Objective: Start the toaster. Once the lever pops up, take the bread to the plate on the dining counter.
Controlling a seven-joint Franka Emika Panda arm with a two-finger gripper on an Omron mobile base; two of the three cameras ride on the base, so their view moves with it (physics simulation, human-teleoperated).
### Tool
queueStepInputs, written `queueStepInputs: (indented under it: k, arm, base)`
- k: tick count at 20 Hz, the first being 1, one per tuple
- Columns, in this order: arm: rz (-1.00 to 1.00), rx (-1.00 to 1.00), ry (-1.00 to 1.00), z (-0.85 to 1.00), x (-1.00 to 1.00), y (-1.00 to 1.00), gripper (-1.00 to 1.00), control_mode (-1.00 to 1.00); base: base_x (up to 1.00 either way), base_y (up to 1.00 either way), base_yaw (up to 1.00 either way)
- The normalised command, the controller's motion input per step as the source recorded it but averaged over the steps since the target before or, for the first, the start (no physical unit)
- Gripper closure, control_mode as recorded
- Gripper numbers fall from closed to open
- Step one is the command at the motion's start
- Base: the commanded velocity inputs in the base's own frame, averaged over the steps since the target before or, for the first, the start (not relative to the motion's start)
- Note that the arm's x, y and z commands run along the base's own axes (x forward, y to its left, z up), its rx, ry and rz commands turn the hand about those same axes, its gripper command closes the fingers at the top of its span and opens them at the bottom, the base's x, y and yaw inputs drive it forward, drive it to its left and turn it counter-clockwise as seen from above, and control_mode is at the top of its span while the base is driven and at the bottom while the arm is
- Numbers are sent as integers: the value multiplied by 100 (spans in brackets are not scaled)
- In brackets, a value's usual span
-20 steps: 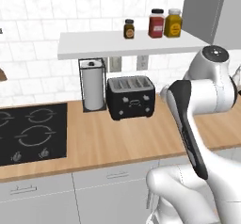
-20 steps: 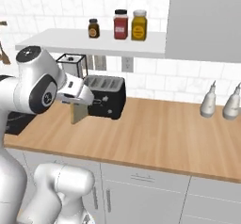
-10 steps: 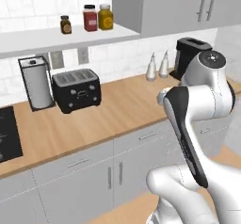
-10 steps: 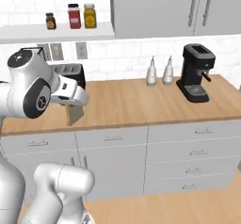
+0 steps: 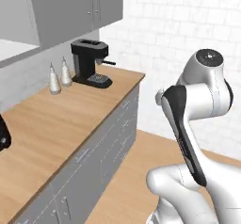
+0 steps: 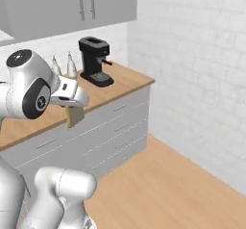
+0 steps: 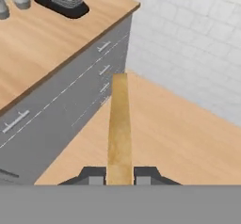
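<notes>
Tan crust filled the gap between my fingers (image 7: 96, 175): I was clamped on the bread (image 7: 119, 129), edge-on, its long axis running straight out ahead of my gripper (image 7: 119, 176). It hung over the wood floor (image 7: 188, 143), just right of the worktop (image 5: 56, 124) with the coffee machine (image 5: 89, 63). I judged the plate lay elsewhere.

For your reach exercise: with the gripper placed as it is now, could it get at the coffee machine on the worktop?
Probably not: the gripper is shut on the bread, and the coffee machine stands well beyond it.
</notes>
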Motion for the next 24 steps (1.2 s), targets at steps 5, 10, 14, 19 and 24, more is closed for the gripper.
queueStepInputs:
  k: [5,10,14,19,24]
  arm:
    - [0,0,0,0,0,0,100,100]
    - [0,0,0,0,0,0,100,100]
    - [0,0,0,0,0,0,100,100]
    - [0,0,0,0,0,0,100,100]
    - [0,0,0,0,0,0,100,100]
  base:
    - [0,-33,-86]
    - [0,-53,-79]
    - [13,-70,-69]
    - [74,-53,-51]
    - [100,1,-47]
